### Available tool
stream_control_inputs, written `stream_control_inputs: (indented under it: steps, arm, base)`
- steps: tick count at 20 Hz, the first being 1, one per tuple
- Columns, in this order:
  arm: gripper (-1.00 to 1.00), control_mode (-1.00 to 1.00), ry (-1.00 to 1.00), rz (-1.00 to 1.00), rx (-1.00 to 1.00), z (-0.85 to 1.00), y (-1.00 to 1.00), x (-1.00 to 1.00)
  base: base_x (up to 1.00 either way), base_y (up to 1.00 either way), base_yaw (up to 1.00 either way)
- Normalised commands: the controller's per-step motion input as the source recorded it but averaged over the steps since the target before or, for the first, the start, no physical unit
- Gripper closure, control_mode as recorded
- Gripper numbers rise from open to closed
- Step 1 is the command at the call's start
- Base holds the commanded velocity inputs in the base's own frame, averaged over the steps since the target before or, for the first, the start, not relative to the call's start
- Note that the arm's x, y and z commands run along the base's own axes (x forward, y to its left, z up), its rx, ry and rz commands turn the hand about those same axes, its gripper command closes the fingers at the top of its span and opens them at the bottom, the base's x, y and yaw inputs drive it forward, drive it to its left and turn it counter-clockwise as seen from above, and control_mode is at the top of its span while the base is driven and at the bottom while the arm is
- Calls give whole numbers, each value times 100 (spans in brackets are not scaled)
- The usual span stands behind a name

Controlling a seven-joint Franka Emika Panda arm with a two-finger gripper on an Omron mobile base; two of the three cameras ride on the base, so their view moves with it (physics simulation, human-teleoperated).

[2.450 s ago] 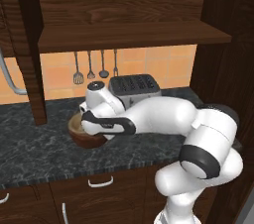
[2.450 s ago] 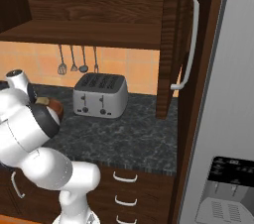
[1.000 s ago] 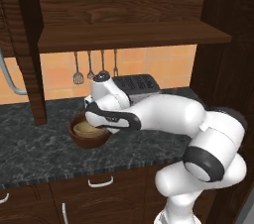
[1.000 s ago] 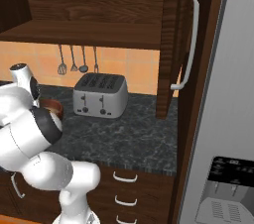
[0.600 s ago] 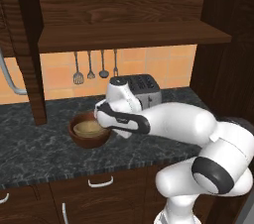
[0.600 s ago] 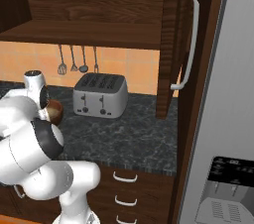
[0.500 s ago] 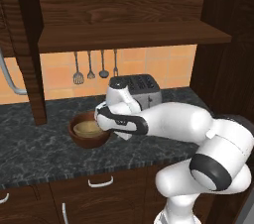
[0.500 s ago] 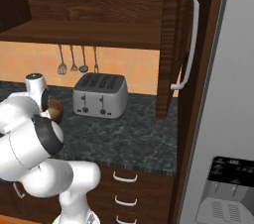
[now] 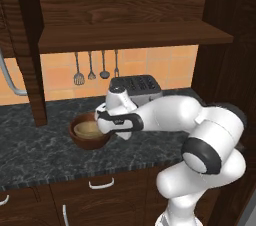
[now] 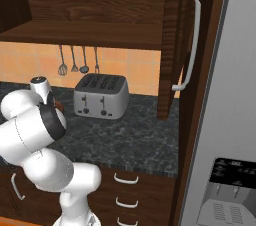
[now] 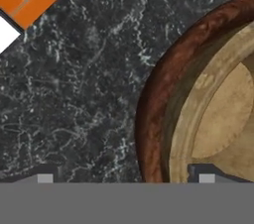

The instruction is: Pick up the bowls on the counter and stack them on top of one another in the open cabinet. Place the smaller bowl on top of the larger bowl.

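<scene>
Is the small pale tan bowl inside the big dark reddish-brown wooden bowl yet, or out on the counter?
Inside: the tan bowl sits nested within the brown bowl's rim.

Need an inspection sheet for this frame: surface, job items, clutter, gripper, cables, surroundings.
Surface: dark marbled counter, above drawers with white handles.
Job's things: smaller bowl sits nested inside the larger bowl, both on the counter; open cabinet shelf holds neither bowl.
Clutter: toaster stands behind the bowls.
Grippers: gripper open, one fingertip inside the bowls and one outside, straddling both rims near their edge.
Cables: nothing seen.
Surroundings: utensils hang on the orange tile wall; fridge at right, beside a cabinet door with a white handle.
</scene>
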Motion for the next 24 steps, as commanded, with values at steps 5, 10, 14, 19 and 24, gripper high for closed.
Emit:
stream_control_inputs:
  steps: [5,10,14,19,24]
  arm:
    - [-100,-100,-1,1,-5,-17,8,13]
    - [-100,-100,-2,1,-3,-46,3,14]
    - [100,-100,0,1,-1,-32,0,7]
    - [100,-100,-1,0,0,1,0,-2]
    - [100,-100,-13,0,0,44,-7,-38]
  base:
    - [0,0,0]
    - [0,0,0]
    - [0,0,0]
    - [0,0,0]
    - [0,0,0]
